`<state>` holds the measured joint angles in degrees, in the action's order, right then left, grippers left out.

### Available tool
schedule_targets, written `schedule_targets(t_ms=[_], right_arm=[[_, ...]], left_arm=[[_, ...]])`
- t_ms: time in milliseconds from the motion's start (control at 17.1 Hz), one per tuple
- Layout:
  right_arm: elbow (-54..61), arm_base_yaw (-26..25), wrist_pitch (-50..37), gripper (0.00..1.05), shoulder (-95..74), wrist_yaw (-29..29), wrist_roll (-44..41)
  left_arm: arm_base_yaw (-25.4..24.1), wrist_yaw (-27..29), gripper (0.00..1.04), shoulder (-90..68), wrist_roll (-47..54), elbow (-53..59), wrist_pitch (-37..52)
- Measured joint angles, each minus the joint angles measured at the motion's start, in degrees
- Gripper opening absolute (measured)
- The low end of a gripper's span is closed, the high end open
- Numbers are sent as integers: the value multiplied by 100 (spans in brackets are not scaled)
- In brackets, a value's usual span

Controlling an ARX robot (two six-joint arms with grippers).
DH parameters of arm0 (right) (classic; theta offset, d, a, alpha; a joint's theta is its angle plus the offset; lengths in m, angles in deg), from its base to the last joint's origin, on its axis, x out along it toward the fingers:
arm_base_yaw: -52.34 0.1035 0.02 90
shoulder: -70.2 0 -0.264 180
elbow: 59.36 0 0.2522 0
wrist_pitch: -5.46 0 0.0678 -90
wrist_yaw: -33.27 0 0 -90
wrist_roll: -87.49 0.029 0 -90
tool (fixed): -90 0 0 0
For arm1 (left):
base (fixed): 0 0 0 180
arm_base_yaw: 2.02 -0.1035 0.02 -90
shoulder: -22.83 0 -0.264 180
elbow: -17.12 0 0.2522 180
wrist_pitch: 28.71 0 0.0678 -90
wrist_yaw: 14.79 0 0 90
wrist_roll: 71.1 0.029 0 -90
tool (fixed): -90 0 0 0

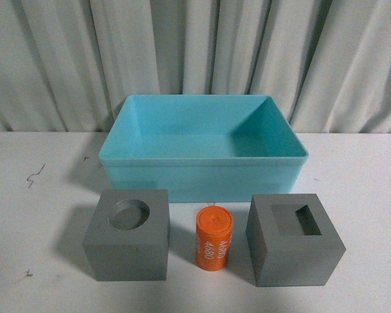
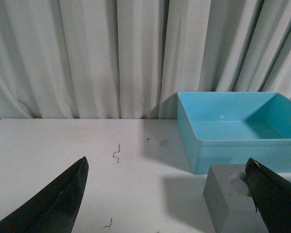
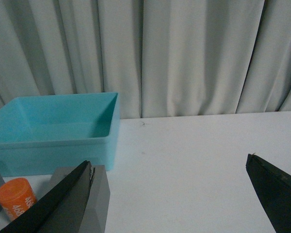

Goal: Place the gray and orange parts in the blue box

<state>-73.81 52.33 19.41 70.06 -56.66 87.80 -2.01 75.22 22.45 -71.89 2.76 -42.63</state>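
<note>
The blue box (image 1: 202, 171) stands empty at the middle of the white table. In front of it stand a gray cube with a round recess (image 1: 127, 235), an orange cylinder with white digits (image 1: 214, 238) and a gray cube with a rectangular recess (image 1: 293, 240). Neither arm shows in the front view. My left gripper (image 2: 167, 194) is open and empty, well above the table left of the round-recess cube (image 2: 228, 201). My right gripper (image 3: 169, 194) is open and empty, right of the rectangular-recess cube (image 3: 99, 199); the orange cylinder (image 3: 17, 196) and the box (image 3: 53, 141) show beyond.
A white curtain (image 1: 195, 52) hangs behind the table. Small dark marks (image 1: 34, 175) lie on the table left of the box. Bare white tabletop stretches to both sides of the box and cubes.
</note>
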Motion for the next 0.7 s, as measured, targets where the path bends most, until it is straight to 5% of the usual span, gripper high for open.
schedule_targets(t_ms=[700], right_arm=[[0, 0, 0, 98, 0, -2, 2]], left_arm=[[0, 0, 98, 0, 0, 0, 0]])
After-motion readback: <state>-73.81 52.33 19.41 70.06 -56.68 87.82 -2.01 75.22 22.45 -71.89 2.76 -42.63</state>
